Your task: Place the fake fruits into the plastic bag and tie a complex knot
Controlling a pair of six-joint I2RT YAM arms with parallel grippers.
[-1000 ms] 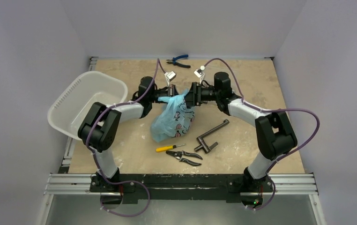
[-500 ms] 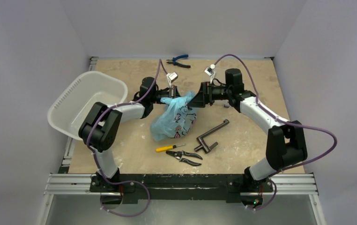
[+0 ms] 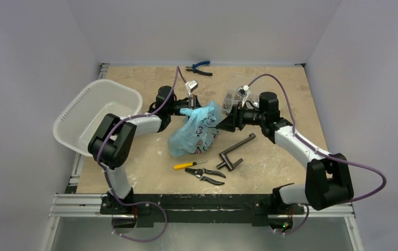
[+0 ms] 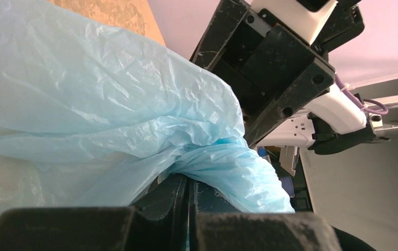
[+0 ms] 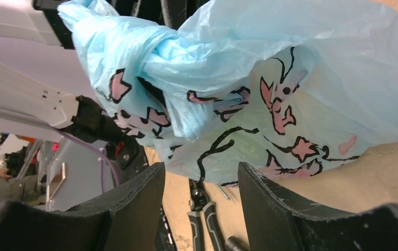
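Tabletop [image 3: 283,86] — plastic bag [image 3: 194,130] pinched in left fingers [image 4: 160,209] — ahead of parted right fingers [image 5: 134,201].

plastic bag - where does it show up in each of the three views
Top external: plastic bag in the centre of the picture.
Left wrist: fills the left and middle, up close.
Right wrist: fills the upper part, pink print showing.
Shared landmark: its bunched neck, pinched in the left hand.
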